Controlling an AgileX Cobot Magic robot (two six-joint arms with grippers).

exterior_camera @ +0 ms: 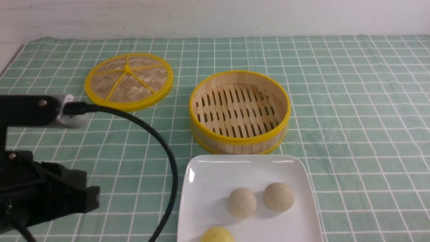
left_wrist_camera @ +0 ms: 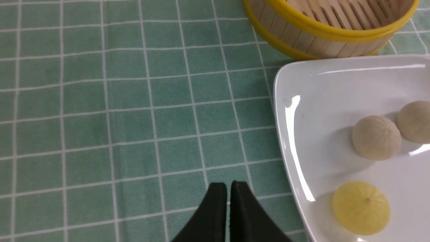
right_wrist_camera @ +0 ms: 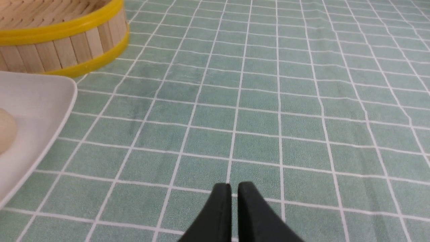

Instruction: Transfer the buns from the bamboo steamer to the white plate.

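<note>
Now 3 buns (exterior_camera: 242, 202) on plate (exterior_camera: 208, 181); steamer (exterior_camera: 240, 141) empty; both hands (left_wrist_camera: 228, 188) closed, holding nil.

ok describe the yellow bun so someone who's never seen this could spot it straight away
Find the white plate at the near edge of the green checked cloth, just in front of the bamboo steamer. Three buns sit on it; the yellow bun is the nearest one, apart from the others. It alone is pale yellow, while the two beige buns sit side by side behind it.

Front view looking forward and down over the desk (exterior_camera: 352, 101), both wrist views low and close, all sharing the bamboo steamer (exterior_camera: 239, 112) and white plate (exterior_camera: 215, 181)
</note>
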